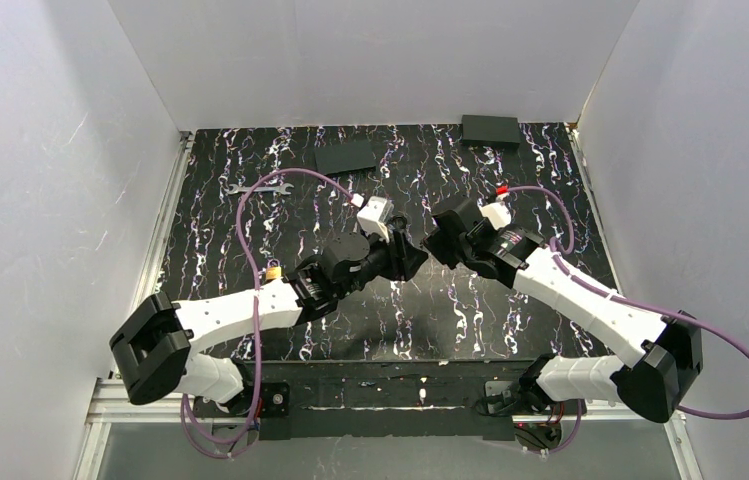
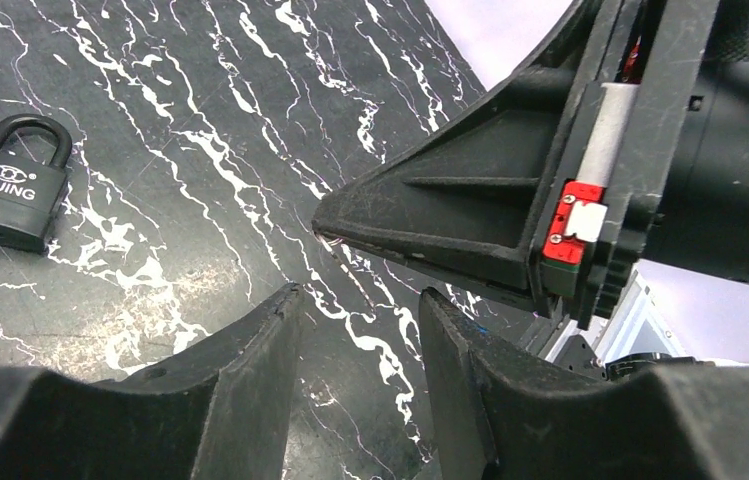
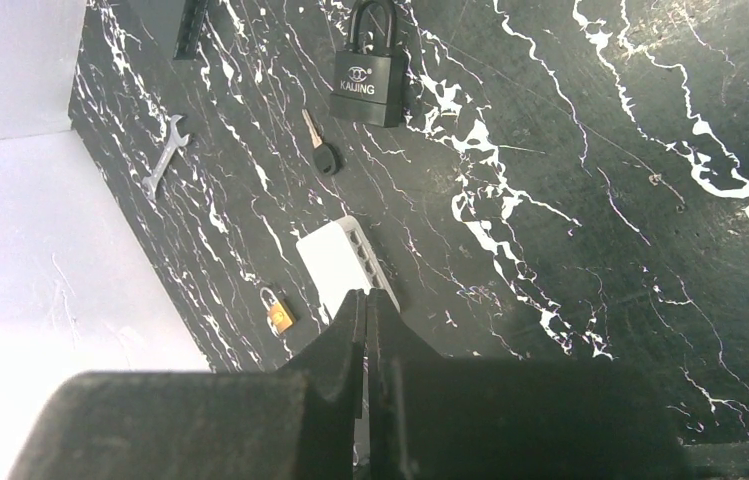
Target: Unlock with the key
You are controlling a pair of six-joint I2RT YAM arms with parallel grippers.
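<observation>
Black-headed key point(image 3: 320, 148) lies untouched beside the padlock point(image 3: 370, 72), so the empty half-open left gripper point(image 2: 360, 310) may bump the clenched right gripper point(image 2: 325, 228) just before it.

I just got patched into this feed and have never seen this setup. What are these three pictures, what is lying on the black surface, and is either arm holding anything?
You see two robot arms bolted at the near edge of a black marbled table. The overhead picture looks down on both; the other two come from cameras on each wrist. The left tool has its fingers apart with nothing between them. The right tool is shut, and nothing shows in it. In its wrist view the black padlock lies on the table with the key close beside it, untouched. Further off are a wrench, a small orange padlock and a white block. Two dark boxes sit at the far edge.
</observation>
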